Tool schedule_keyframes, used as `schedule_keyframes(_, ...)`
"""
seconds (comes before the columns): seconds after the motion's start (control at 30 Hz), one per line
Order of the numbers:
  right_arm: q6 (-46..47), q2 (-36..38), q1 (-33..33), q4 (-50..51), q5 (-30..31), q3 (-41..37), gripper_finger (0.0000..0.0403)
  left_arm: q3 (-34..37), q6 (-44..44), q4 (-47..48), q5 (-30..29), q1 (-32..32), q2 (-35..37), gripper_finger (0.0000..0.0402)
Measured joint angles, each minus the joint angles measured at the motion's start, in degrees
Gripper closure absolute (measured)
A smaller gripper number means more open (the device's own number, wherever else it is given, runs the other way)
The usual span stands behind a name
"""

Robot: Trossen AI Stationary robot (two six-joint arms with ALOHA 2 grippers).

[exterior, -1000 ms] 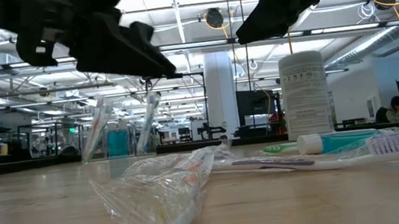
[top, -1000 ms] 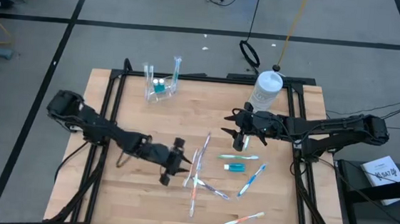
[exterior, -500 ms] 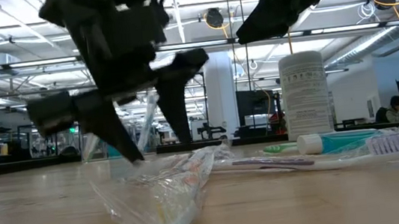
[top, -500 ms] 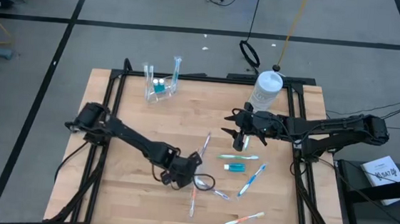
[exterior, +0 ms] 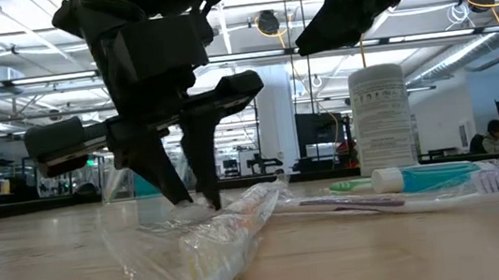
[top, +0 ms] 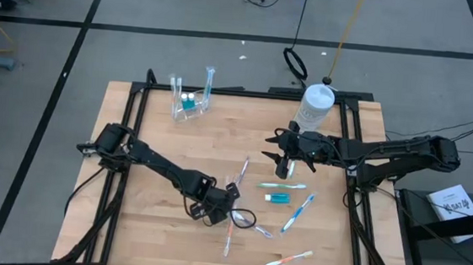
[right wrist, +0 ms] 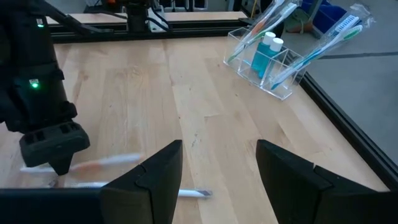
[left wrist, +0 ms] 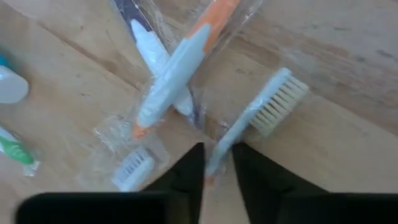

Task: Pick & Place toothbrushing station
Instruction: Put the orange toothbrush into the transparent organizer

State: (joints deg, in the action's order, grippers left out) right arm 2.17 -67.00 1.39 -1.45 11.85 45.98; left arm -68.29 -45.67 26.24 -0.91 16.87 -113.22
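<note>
Reaching down onto a pile of crossed toothbrushes near the middle of the wooden table (top: 160,135), the left gripper (top: 224,206) has its two fingers narrowly apart, straddling the slim handle of a pale toothbrush (left wrist: 252,118) without visibly clamping it. Right beside that handle lies a wrapped orange and pale toothbrush (left wrist: 180,65), its clear film crumpled under the fingertips in the low view.

The right gripper (top: 283,164) hovers above the table to the right, its fingers about half open and empty. More toothbrushes and a short teal toothpaste tube (top: 278,198) lie scattered on the near right. The clear plastic organizer (top: 189,105), already holding brushes and teal tubes, stands at the far left, well apart from the pile. A large white bottle (top: 314,106) stands at the far right.

The likely trouble is the overlap: closing here could pinch the loose wrapper or a neighbouring brush along with the chosen handle, dragging the pile, or the thin handle could slip out on lifting.
</note>
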Motion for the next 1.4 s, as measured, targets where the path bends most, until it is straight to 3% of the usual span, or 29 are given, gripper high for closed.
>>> schedule_keyframes(0.17,0.09,0.02,0.0,0.0,0.01,0.0,0.0206,0.09,2.86,0.76,0.17,-0.08,0.71,0.039)
schedule_keyframes(0.37,0.13,0.02,0.01,0.01,0.01,0.0,0.0206,0.67,1.64,9.89,-1.89,-0.3,6.26,0.0374)
schedule_keyframes(0.47,0.13,0.0,0.0,0.03,0.01,0.0,0.0206,0.51,2.3,14.52,-6.04,-0.2,12.67,0.0387)
schedule_keyframes(0.6,0.13,0.01,0.0,0.03,-0.01,0.0,0.0206,0.56,12.96,19.79,-13.93,-2.07,22.06,0.0393)
schedule_keyframes(0.77,0.15,0.0,0.0,0.01,-0.01,-0.01,0.0206,0.43,21.53,19.44,-18.23,-4.64,34.46,0.0389)
schedule_keyframes(0.9,0.17,0.01,0.0,0.01,0.0,0.0,0.0206,3.11,22.83,14.77,-21.4,-7.25,42.54,0.0396)
schedule_keyframes(1.07,0.17,0.02,0.0,0.02,-0.1,0.0,0.0206,11.89,21.78,5.13,-26.81,-11.73,52.33,0.0396)
schedule_keyframes(1.17,0.17,0.0,0.0,0.02,-0.1,0.0,0.0206,20.69,21.16,-6.1,-29.14,-16.02,58.25,0.0397)
schedule_keyframes(1.27,0.17,0.01,0.0,0.02,-0.1,0.0,0.0206,31.17,20.74,-25.26,-31.16,-21.01,62.69,0.0392)
schedule_keyframes(1.4,0.06,0.01,0.0,-0.07,-0.06,0.0,0.0206,44.97,18.44,-54.34,-31.97,-28.03,63.54,0.0397)
